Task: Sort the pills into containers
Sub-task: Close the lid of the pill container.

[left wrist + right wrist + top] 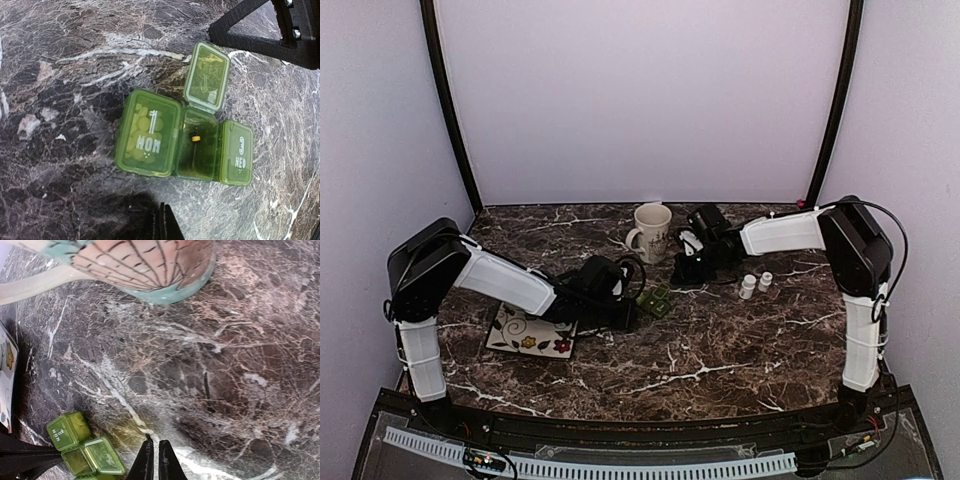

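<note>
Pill box [184, 136], middle compartment open, reads "1 MON" and "3 WED".

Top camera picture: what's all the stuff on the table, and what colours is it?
pill box: one, green, three joined compartments, middle lid open, in the centre
pill: one, yellow, inside the open middle compartment
mug: one, cream, back centre
small bottles: two, white, right of centre
patterned tile: one, white with flowers, front left
table: one, dark marble
arms: two, white and black, one each side
left tool: shut, near the pill box
right tool: shut, near the mug
</note>
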You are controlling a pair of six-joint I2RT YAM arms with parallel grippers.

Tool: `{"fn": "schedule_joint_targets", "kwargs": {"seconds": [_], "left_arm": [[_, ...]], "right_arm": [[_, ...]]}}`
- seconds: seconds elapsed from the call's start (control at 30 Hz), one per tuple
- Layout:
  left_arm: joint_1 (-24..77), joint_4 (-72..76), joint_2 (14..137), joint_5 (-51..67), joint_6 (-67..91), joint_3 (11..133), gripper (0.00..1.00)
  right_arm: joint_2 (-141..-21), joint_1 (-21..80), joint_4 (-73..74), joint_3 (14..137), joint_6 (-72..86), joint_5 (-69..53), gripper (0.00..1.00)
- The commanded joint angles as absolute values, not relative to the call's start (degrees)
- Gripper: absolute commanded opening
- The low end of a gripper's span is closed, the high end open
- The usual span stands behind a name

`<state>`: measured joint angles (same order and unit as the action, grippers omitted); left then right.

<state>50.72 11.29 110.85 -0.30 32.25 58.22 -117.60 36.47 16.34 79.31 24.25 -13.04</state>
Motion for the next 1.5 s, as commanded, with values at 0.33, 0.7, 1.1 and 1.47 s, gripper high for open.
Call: {"fn": "schedule_joint_targets", "kwargs": {"seconds": [0.33, 0.7, 1.1, 1.47], "left_arm": [[49.4, 11.7, 112.4, 1.3, 32.8, 60.5, 0.0], [49.0, 11.6, 113.3, 1.6, 32.6, 61.2, 0.0], [48.6, 11.6, 113.4, 1.2, 32.6, 60.8, 0.0], [48.4, 11.6, 113.5, 1.1, 32.5, 60.8, 0.0]], "right_arm": [[-118.4, 38.8, 12.8, 80.1, 24.1, -16.7, 0.03], [-117.4, 39.8, 13.1, 79.9, 23.7, -17.0, 0.03], [-114.3, 41.5, 12.7, 78.5, 23.4, -16.9, 0.02], [-113.5, 41.9, 13.6, 78.3, 22.8, -17.5, 0.02]]}}
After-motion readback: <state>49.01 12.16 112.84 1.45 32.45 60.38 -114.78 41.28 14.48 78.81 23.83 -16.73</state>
